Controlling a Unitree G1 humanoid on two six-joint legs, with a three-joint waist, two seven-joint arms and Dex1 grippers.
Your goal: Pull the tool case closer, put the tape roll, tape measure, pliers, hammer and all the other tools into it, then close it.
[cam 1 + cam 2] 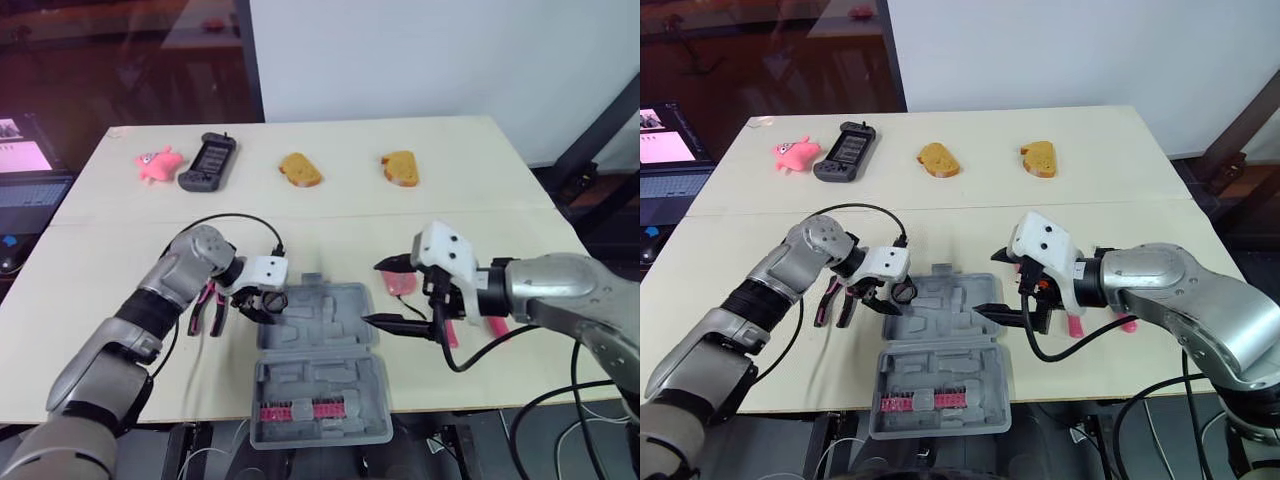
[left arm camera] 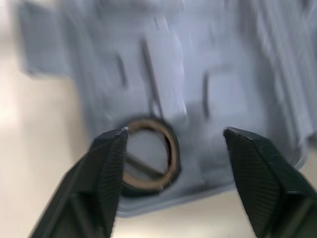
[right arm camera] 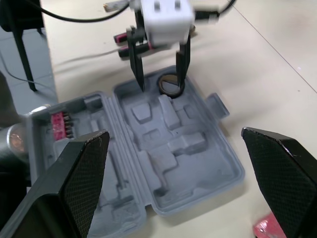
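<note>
We hold our left gripper (image 2: 176, 131) spread and empty, just above the tape roll (image 2: 171, 148) inside the tool case (image 1: 335, 330); our right gripper (image 1: 372, 292) is also spread.

Tool case (image 1: 325, 325) matt grey moulded plastic; table (image 1: 450, 140) smooth pale matt wood-look.

head stereo: high, down over table (image 1: 330, 215) | wrists: close, both on tool case (image 3: 188, 163)

One tool case (image 1: 320, 320); one tape roll (image 2: 172, 153); one pliers (image 1: 207, 310); two bread slices (image 1: 299, 170) (image 1: 400, 168); one pink toy (image 1: 158, 163); one handheld (image 1: 208, 160).
</note>
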